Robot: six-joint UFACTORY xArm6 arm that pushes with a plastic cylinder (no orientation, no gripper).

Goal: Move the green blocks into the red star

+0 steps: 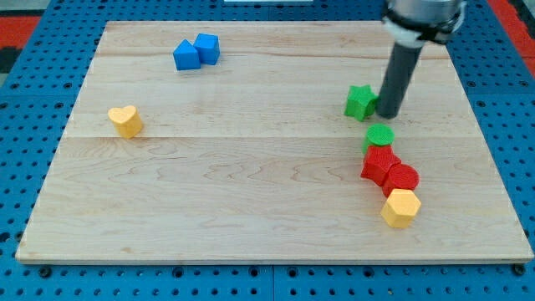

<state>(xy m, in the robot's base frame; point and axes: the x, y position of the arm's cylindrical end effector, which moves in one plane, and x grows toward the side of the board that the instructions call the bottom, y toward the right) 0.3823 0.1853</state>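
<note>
Dark and straight, the rod comes down from the view's top right, and my tip (pixel 388 114) rests on the pale wooden board (pixel 251 209), touching or just beside the right edge of the green star-shaped block (pixel 359 101). The tip holds nothing; it is a bare rod end with no jaws.

Below the tip, near it, lies the green round block (pixel 379 135). Touching that block's lower edge is the red star-shaped block (pixel 380 164), with the red round block (pixel 402 177) pressed against its lower right. The yellow hexagonal block (pixel 400 208) sits against the red round block at the chain's bottom.

Well apart, at the view's left, lies the yellow heart-shaped block (pixel 125 120). Near the top left, two blue blocks touch: one triangular, one cube (pixel 207 48).
</note>
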